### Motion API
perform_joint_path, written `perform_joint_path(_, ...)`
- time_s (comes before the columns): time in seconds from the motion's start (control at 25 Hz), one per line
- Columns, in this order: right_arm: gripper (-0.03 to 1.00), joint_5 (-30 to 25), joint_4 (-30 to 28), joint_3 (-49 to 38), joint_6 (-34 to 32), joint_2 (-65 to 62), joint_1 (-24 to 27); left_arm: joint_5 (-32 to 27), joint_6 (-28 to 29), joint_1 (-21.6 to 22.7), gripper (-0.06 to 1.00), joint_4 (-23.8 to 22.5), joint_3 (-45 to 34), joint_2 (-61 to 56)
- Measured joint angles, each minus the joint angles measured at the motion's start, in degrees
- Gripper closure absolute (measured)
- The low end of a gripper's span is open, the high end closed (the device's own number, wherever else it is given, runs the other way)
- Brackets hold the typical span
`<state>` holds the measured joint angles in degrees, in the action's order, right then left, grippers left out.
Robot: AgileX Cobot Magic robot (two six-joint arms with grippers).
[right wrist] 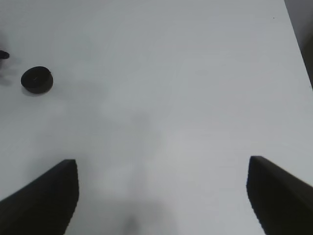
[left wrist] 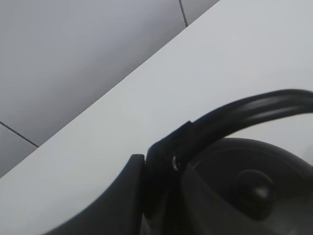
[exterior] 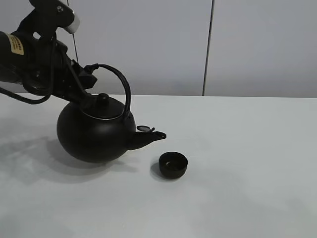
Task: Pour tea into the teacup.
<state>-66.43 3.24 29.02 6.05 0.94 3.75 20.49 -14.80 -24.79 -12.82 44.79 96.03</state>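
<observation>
The big round black kettle point(exterior: 94, 134) leans to the right, its spout point(exterior: 151, 137) pointing at the teacup point(exterior: 173, 164), a small low black cup just right of and below the spout tip. No tea stream shows. My left gripper point(exterior: 89, 74) is shut on the kettle's hoop handle point(exterior: 121, 84) at its left end; the left wrist view shows the gripper point(left wrist: 164, 164) clamped on the handle point(left wrist: 254, 110) above the lid knob point(left wrist: 252, 188). My right gripper point(right wrist: 161, 196) is open and empty over bare table, far from the teacup point(right wrist: 36, 80).
The white table point(exterior: 247, 173) stretches to the right of the cup. A grey panelled wall point(exterior: 208, 49) stands behind the table's far edge. The right arm is out of the exterior high view.
</observation>
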Motion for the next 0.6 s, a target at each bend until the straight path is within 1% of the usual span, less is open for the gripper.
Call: perform_joint_path(0.6, 0.33, 0.0, 0.0, 0.0, 0.0, 0.0, 0.0, 0.0, -0.1, 0.0, 0.82, 0.0, 0.0, 0.0)
